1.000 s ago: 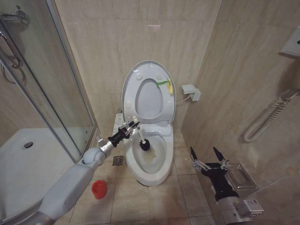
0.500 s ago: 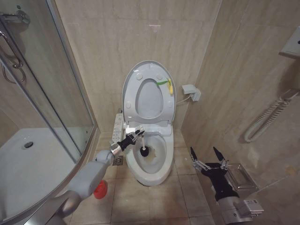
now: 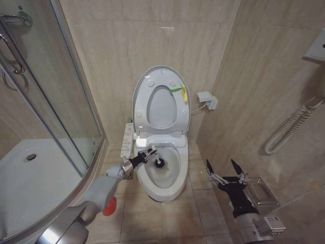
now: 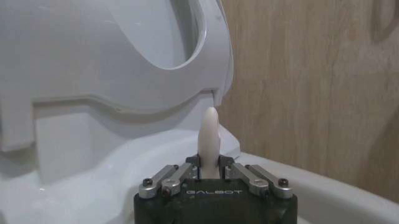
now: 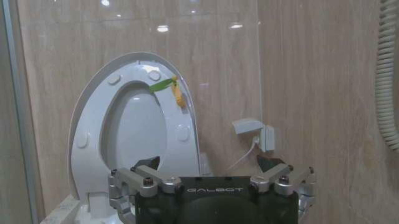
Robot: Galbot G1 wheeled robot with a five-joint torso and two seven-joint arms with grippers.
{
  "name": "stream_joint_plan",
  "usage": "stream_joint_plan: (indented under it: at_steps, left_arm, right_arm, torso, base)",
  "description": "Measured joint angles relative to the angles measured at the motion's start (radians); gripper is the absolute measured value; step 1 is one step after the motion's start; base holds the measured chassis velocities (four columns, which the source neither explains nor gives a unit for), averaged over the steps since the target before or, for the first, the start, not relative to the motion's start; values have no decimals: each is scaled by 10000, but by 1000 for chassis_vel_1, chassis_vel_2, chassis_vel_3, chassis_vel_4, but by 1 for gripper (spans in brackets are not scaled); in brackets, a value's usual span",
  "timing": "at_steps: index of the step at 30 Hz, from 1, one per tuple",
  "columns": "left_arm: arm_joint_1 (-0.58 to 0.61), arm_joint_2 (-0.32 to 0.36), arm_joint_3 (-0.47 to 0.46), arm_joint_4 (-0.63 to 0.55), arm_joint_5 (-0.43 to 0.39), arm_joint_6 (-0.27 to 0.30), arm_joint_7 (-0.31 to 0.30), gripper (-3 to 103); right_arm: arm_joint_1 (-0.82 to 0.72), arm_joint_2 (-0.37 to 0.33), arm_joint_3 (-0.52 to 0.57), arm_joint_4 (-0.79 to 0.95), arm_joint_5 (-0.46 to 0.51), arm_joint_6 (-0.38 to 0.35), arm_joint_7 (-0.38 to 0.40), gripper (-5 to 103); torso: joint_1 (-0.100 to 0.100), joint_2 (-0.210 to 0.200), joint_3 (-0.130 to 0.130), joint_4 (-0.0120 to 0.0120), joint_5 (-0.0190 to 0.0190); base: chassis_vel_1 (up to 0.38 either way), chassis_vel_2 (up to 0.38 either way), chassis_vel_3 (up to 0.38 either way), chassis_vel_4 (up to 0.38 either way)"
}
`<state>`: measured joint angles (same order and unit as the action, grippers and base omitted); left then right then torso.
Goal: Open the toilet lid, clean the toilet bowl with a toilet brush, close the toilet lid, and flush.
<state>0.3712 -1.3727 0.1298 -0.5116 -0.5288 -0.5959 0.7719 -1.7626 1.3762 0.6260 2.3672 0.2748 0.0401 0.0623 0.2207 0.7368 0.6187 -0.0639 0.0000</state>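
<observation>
The toilet lid (image 3: 161, 96) stands raised against the back wall with the ring seat folded up against it; it also shows from the right wrist (image 5: 134, 130) and the left wrist (image 4: 124, 56). Below it the white toilet bowl (image 3: 163, 187) is open. My left gripper (image 3: 147, 153) hangs over the bowl's left rim, shut on the thin white handle (image 4: 209, 135) of the toilet brush, whose dark head (image 3: 159, 162) is down inside the bowl. My right gripper (image 3: 227, 170) waits open to the right of the toilet, near the side wall.
The red brush cup (image 3: 108, 205) stands on the floor tiles left of the bowl, partly behind my left arm. A long white button panel (image 3: 126, 141) runs along the bowl's left side. A glass shower enclosure (image 3: 51, 117) lies at the left, and a wall socket (image 3: 206, 99) is right of the lid.
My left gripper has sunk lower and closer to the bowl's left rim, and the brush handle now lies flatter, its head still inside the bowl. The right arm has not moved.
</observation>
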Motion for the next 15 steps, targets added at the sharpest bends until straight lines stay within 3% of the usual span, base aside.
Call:
stream_joint_plan:
  at_steps: [11,15]
  left_arm:
    - [-64,-448,-99,-787,-493,-42,-165,19]
    - [-180,-865,-285,61,-468,-367,95,19]
  right_arm:
    - [0,0,0,0,0,0,0,100]
    - [0,0,0,0,0,0,1,100]
  torso:
    - [-1,1,-1,-3,3]
    - [0,1,0,-3,0]
  base:
    - [0,0,0,0]
    - [0,0,0,0]
